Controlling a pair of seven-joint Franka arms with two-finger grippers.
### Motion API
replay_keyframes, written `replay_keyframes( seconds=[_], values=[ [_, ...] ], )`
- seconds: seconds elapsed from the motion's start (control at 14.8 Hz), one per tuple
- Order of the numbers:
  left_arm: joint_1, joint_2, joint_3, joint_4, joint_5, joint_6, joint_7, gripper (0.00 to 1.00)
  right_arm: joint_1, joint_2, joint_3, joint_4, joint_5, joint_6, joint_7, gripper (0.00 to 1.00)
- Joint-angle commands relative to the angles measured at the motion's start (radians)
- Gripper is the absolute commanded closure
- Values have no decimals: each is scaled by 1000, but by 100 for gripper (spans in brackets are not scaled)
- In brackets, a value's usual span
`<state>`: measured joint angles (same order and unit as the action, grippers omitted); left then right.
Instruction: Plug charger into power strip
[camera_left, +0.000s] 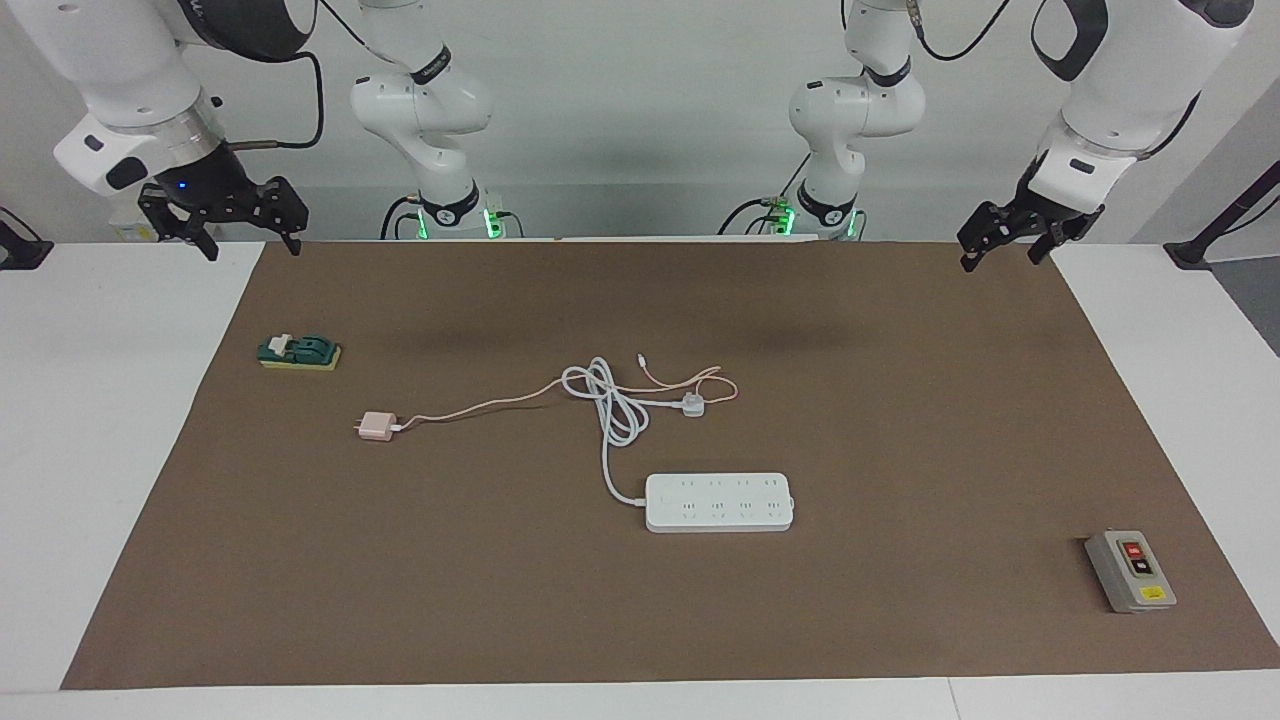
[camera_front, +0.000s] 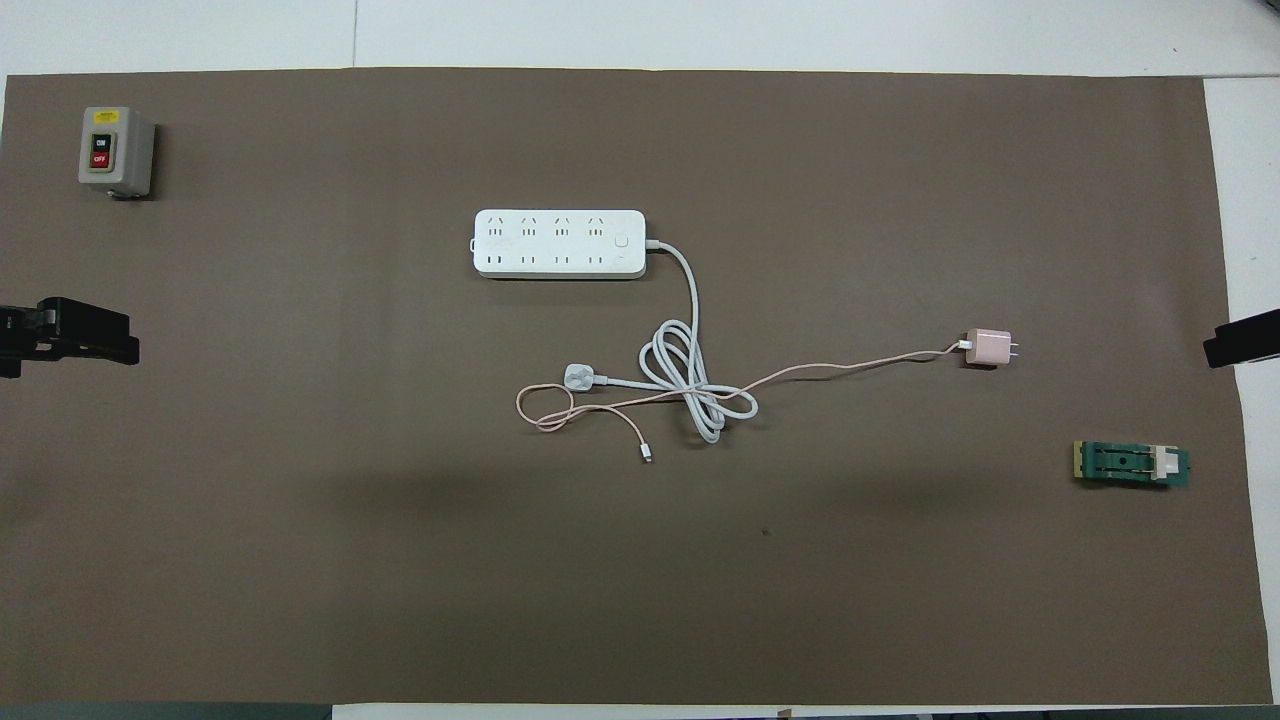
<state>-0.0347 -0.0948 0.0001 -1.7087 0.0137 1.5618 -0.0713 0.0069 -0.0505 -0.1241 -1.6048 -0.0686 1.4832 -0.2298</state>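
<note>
The pale pink charger (camera_left: 377, 427) lies on the brown mat toward the right arm's end, prongs pointing that way; it also shows in the overhead view (camera_front: 988, 347). Its thin pink cable runs toward the mat's middle and tangles with the thick white cord. The white power strip (camera_left: 720, 502) lies flat mid-mat, sockets up, farther from the robots than the charger; the overhead view (camera_front: 560, 243) shows it too. My right gripper (camera_left: 250, 248) hangs open and empty by the middle of the mat's right edge, and my left gripper (camera_left: 1001, 262) hangs open and empty by the middle of the left edge. Both arms wait.
The power strip's white plug (camera_left: 693, 404) and coiled cord lie between the strip and the robots. A grey box with red and black buttons (camera_left: 1130, 570) sits at the left arm's end. A green and yellow block (camera_left: 300, 352) sits near the right arm.
</note>
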Motion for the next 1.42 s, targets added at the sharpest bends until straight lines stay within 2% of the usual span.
replay_keyframes(
  seconds=[0.0, 0.47, 0.61, 0.81, 1.01, 1.22, 1.35],
  values=[
    [-1, -5, -2, -6, 8, 14, 5, 0, -1, -12, 3, -9, -11, 8, 20, 0],
    [-2, -5, -2, -6, 8, 14, 5, 0, -4, -15, 3, -9, -13, -1, 21, 0],
    [-2, -5, -2, -6, 8, 14, 4, 0, -13, -29, 0, -17, -5, -36, 15, 0],
    [-4, -5, -2, -8, 8, 14, 4, 0, -30, -49, -12, -66, 27, -34, 55, 0],
    [-7, -5, -2, -12, 8, 15, 1, 0, -47, -40, -12, -125, 47, 6, 327, 0],
    [-10, -8, -6, -20, 8, 24, -1, 0, -96, -37, -12, -210, 145, 74, 593, 0],
    [-10, -14, -9, -34, 6, 37, -1, 0, -151, 26, -12, -213, 238, 92, 723, 0]
  ],
)
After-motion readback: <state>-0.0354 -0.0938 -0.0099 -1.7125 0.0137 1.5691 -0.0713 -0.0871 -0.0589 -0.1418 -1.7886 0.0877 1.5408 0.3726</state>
